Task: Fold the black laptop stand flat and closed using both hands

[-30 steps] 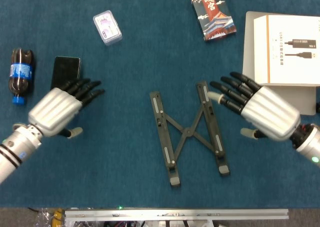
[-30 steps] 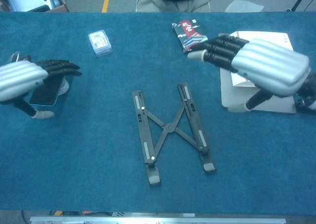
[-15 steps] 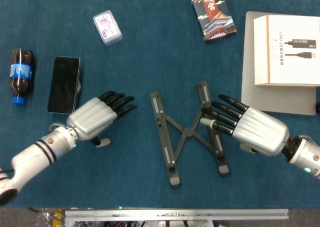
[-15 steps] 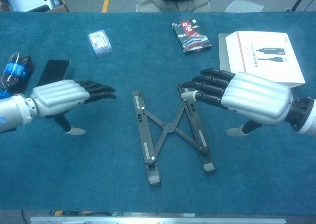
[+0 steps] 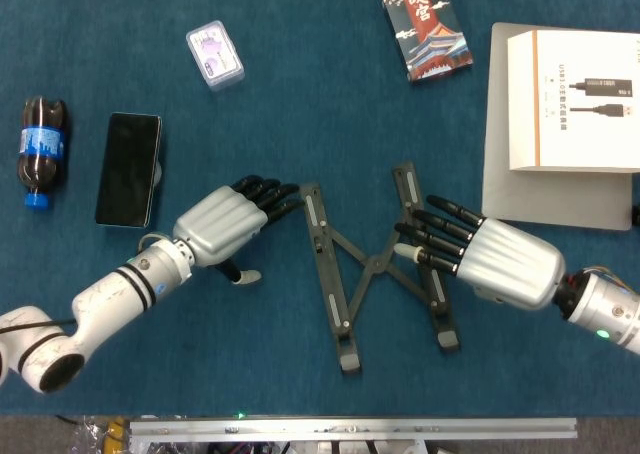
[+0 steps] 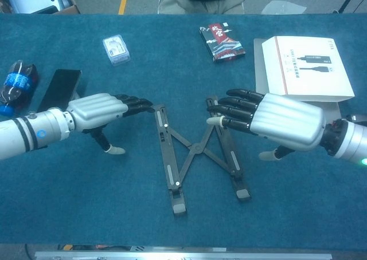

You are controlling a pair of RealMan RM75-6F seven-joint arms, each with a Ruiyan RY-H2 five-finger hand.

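The open laptop stand (image 5: 377,265) lies between the left robot hand (image 5: 228,225) and right robot hand (image 5: 485,258), both empty, fingers extended.

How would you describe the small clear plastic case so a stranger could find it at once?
On the blue table, look at the far side, left of the illustrated card box. The small clear plastic case lies there alone, the only see-through item, with purple print inside.

we see a teal tabletop (image 5: 300,104) | black laptop stand (image 5: 375,264) | silver robot hands with black fingers (image 5: 262,196) | white box (image 5: 572,99) | bottle (image 5: 40,149), seemingly a blue label
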